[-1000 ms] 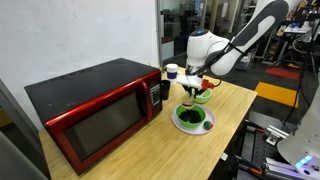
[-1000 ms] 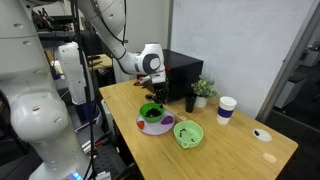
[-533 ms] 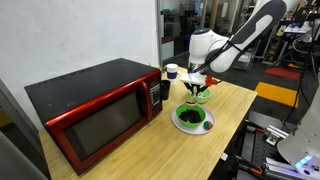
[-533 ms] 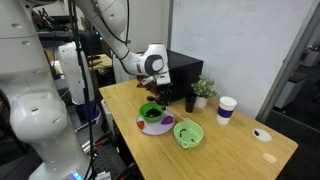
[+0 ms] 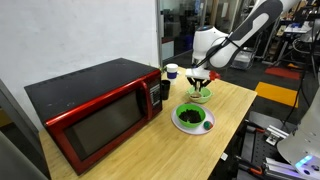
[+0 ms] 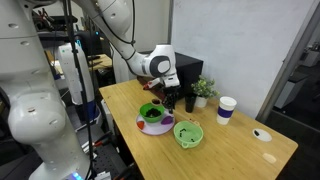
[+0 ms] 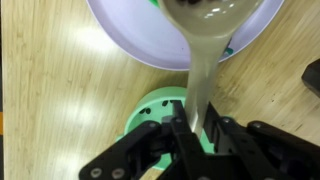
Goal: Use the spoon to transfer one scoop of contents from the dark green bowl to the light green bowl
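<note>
Wrist view, item by item:
- Gripper [image 7: 197, 132]: enters from the lower edge, its dark fingers [image 7: 180, 135] clamped tight on the spoon handle.
- Spoon [image 7: 200, 75]: pale plastic. The handle runs straight up from between the fingers, and the round head sits at the top edge, blurred, over a pale round dish. The head carries dark pieces.
- A mint-green round object lies under the fingers, partly hidden. It is the light green bowl.

Exterior views:
- Gripper [image 5: 200, 78] [image 6: 170, 96]: hangs above the wooden table [image 5: 232, 105], pointing down.
- Light green bowl [image 5: 200, 96] [image 6: 187, 133]: in an exterior view it lies directly below the gripper.
- Dark green bowl [image 5: 193, 118] [image 6: 152, 112]: just beside the light green bowl, set on a pale plate [image 6: 150, 126] and not under the gripper. The contents [image 5: 192, 119] show as a dark mass inside.
- Red microwave [image 5: 100, 110]: at the table's far side.
- White cup with a blue band [image 5: 171, 71] [image 6: 226, 108]: well apart from both bowls.
- Small plant [image 6: 204, 88] and black cup [image 6: 189, 101]: behind the bowls.
</note>
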